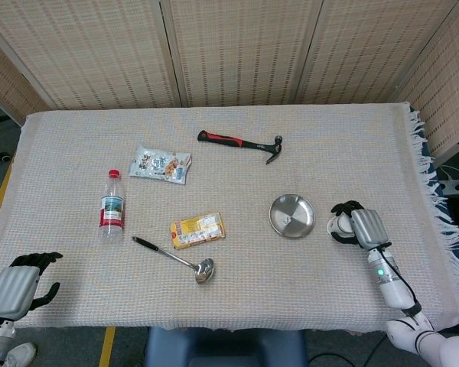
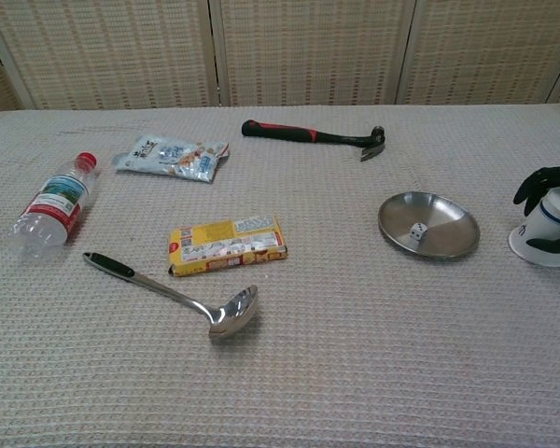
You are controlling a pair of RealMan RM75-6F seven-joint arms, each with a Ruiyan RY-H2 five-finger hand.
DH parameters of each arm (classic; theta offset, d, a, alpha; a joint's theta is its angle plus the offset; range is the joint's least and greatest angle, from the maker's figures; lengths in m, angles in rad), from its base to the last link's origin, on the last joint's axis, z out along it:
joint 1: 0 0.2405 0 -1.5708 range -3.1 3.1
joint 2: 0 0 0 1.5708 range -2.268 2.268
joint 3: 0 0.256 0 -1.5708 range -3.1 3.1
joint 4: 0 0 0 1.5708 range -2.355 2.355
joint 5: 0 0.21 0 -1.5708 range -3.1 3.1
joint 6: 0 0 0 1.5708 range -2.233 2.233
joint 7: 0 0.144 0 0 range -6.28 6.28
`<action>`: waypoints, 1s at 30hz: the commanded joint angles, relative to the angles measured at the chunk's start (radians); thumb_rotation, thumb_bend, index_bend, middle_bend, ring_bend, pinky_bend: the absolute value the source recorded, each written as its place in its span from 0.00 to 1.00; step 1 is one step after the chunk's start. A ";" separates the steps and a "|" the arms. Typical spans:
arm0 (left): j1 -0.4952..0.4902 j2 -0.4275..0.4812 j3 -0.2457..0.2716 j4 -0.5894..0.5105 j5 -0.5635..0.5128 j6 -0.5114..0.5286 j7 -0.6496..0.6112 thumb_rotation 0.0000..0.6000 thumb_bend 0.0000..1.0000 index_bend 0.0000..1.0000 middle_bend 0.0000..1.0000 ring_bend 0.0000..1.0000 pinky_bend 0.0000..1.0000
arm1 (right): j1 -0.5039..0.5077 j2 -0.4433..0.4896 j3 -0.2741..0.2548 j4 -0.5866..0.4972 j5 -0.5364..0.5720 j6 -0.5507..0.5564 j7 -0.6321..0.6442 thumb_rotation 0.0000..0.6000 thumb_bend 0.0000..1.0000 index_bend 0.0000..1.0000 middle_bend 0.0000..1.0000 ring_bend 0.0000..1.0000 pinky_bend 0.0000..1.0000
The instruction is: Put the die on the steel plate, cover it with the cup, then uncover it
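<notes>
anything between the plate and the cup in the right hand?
Nothing: only bare tablecloth lies between the steel plate and the cup that the right hand holds. The chest view shows it best; the head view agrees.
</notes>
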 commanded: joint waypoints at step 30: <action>-0.004 0.001 0.003 -0.002 -0.008 -0.010 0.012 1.00 0.33 0.28 0.32 0.27 0.28 | -0.282 0.340 -0.034 -0.843 -0.037 0.442 -0.694 1.00 0.34 0.00 0.00 0.00 0.01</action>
